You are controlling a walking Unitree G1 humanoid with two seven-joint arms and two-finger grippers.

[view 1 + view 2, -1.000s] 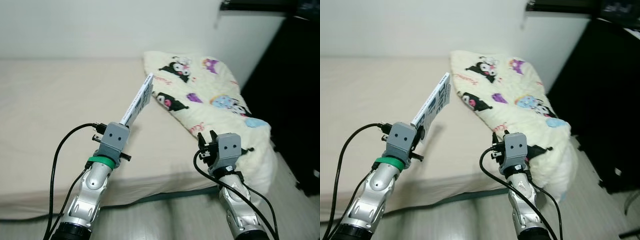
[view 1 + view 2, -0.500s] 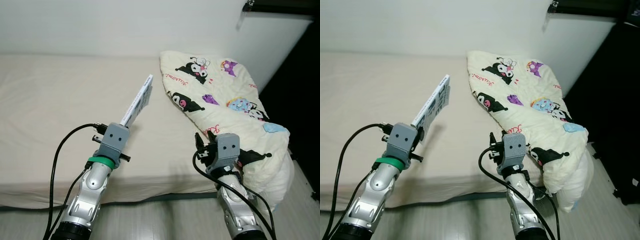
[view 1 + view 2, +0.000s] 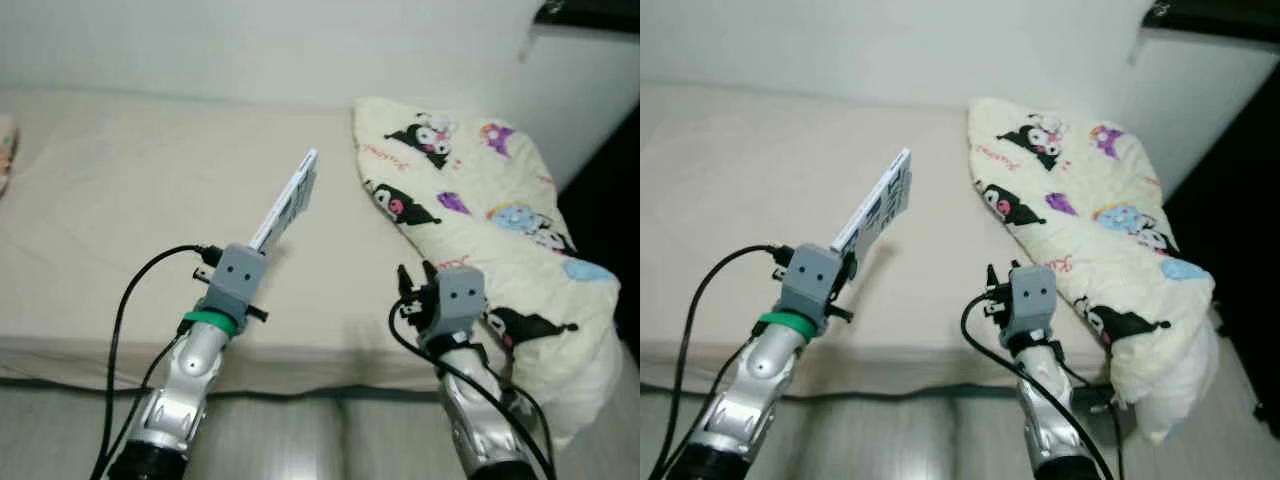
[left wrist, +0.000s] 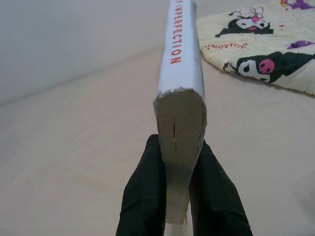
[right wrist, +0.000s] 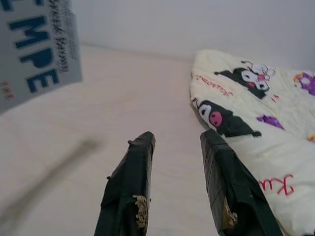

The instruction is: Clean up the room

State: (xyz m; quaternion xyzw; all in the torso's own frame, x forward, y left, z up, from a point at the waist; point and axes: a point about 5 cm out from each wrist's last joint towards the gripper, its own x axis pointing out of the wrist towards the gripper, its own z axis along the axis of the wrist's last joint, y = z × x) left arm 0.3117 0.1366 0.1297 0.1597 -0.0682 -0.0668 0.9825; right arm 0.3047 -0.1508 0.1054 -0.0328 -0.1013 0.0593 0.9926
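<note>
Left eye view showed the robot facing a bed [image 3: 110, 190] with a bare beige mattress, a book [image 3: 286, 205] raised above it in the left gripper [image 3: 252, 243]. The left wrist view showed the two black fingers [image 4: 145, 196] clenched on the book's lower edge, its white spine, printed in red letters, running up and away toward the wall behind the bed. The book stood on edge and tilted, well clear of the mattress, over the bed's middle. A cream quilt [image 3: 480, 220] printed with cartoon characters lay bunched along the bed's right end, spilling over its near corner toward the floor.

The right gripper [image 5: 174, 147] hung near the bed's front edge, just left of the quilt, its fingers parted with nothing between them, as the right wrist view made plain; the book's blue-lettered cover showed at the corner of that view.

Judged against the task of cleaning up the room, the step in hand appeared to be carrying the book to wherever it belongs. No shelf or table for it was to be seen around the bed. The next move would likely call for finding such a spot and keeping a firm grip meanwhile, since the book was pinched at one edge only and could swing or slip.
</note>
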